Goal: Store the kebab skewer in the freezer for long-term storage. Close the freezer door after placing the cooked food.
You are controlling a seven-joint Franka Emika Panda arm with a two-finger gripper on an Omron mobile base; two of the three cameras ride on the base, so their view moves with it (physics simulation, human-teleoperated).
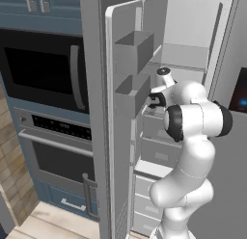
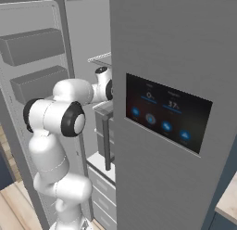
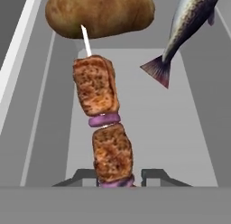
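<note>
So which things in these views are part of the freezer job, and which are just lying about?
Part of the job:
- kebab skewer, between the hand's fingertips
- freezer, arm reaching inside
- freezer door, standing open

Just lying about:
- brown potato-like lump
- fish
- oven
- microwave
- door with touch display

kebab skewer (image 3: 103, 123) between hand (image 3: 119, 177) fingertips, potato (image 3: 100, 13), fish (image 3: 182, 31)

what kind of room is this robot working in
A rendered home kitchen, most likely. A black-glass wall oven sits under a microwave, beside the freezer with its door open. In the hand view, a kebab skewer is between the fingertips, with a fish further off.
</note>
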